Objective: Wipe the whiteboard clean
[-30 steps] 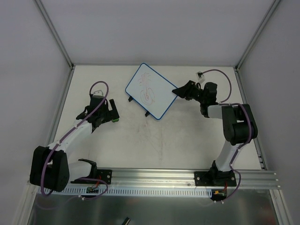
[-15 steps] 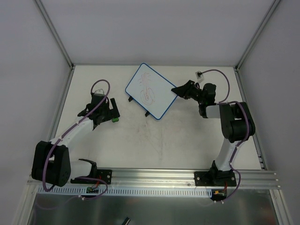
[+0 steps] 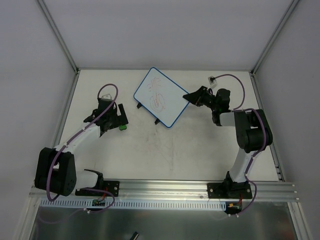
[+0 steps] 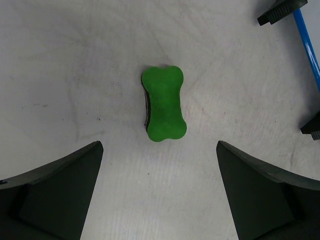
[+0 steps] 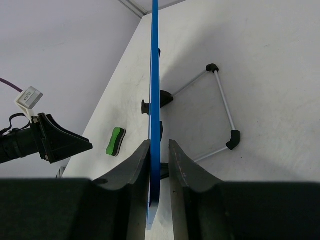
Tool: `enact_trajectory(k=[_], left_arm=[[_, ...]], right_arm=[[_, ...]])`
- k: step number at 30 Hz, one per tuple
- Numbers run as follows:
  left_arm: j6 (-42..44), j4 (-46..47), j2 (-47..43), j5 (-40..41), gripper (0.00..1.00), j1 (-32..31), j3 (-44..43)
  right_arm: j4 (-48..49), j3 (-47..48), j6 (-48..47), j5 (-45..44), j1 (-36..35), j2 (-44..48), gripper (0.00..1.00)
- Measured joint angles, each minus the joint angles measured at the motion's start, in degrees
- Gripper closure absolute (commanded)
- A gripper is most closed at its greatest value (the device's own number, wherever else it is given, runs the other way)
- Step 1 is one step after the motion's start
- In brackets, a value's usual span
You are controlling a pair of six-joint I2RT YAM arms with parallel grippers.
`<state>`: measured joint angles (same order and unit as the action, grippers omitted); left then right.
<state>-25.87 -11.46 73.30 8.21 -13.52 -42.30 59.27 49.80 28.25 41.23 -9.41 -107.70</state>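
Overhead view of one pale table (image 3: 200,150) carrying two robot arms: one left arm (image 3: 75,142) at about 8 o'clock and one right arm (image 3: 247,135) at about 4 o'clock. Each arm ends in one gripper, two in all: the left gripper (image 3: 120,120) and the right gripper (image 3: 187,96), each with two dark fingers (image 4: 60,190). One whiteboard (image 3: 161,96) sits toward 12 o'clock, bearing two patches of red scribble (image 3: 159,102). One green eraser (image 3: 121,128) lies toward 9 o'clock. There are two purple cables (image 3: 106,90), one per arm. One metal rail (image 3: 165,187) spans 6 o'clock.
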Motion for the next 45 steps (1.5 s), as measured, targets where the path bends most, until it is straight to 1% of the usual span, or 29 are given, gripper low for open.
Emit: enact_trajectory(k=[3, 4, 8, 9, 10, 15, 18, 21, 24, 26, 30, 39, 45], left_arm=[[0.00, -0.04, 0.96, 0.02, 0.01, -0.02, -0.04], [0.02, -0.04, 1.31, 0.00, 0.01, -0.02, -0.09], [0.61, -0.15, 2.69, 0.02, 0.01, -0.02, -0.55], [0.72, -0.24, 2.97, 0.02, 0.01, -0.02, -0.63], [0.81, -0.26, 3.23, 0.02, 0.01, -0.02, -0.72], [0.96, -0.74, 4.42, 0.02, 0.01, -0.02, -1.29], [1.25, -1.03, 6.45, -0.02, 0.01, -0.02, -3.23], [1.31, -0.98, 8.68, -0.11, 0.03, 0.00, -5.18], [1.25, -0.94, 11.19, -0.15, 0.08, -0.02, -6.64], [1.20, -0.96, 12.85, -0.13, 0.13, -0.02, -7.06], [1.18, -1.05, 15.23, -0.15, 0.15, -0.02, -7.19], [0.50, -1.31, 15.96, 0.07, 0.26, -0.02, -7.23], [-0.37, -1.20, 17.81, 0.94, 0.29, -0.02, -8.52]], right_arm=[[-0.02, 0.00, -0.04, -0.02, -0.07, 0.13, 0.80], [-0.07, 0.00, -0.04, -0.02, -0.13, 0.17, 0.83], [-0.35, 0.00, -0.24, -0.09, -0.39, 0.72, 0.87], [-0.61, 0.00, -0.26, -0.11, -0.39, 0.92, 0.89], [-0.90, 0.00, -0.28, -0.13, -0.39, 1.11, 0.92], [-1.66, -0.33, -0.31, -0.31, -0.79, 2.19, 0.95], [-1.66, -0.70, -0.37, -0.46, -0.83, 2.34, 0.96], [-1.64, -0.81, -0.35, -0.52, -0.83, 2.34, 0.97], [-1.64, -0.85, -0.37, -0.52, -0.87, 2.40, 0.98], [-1.66, -0.85, -0.39, -0.52, -0.87, 2.43, 0.99], [-1.64, -0.85, -0.42, -0.50, -0.87, 2.43, 1.00], [-1.64, -0.85, -0.44, -0.50, -0.87, 2.43, 1.00], [-1.64, -0.85, -0.44, -0.50, -0.87, 2.43, 1.00]])
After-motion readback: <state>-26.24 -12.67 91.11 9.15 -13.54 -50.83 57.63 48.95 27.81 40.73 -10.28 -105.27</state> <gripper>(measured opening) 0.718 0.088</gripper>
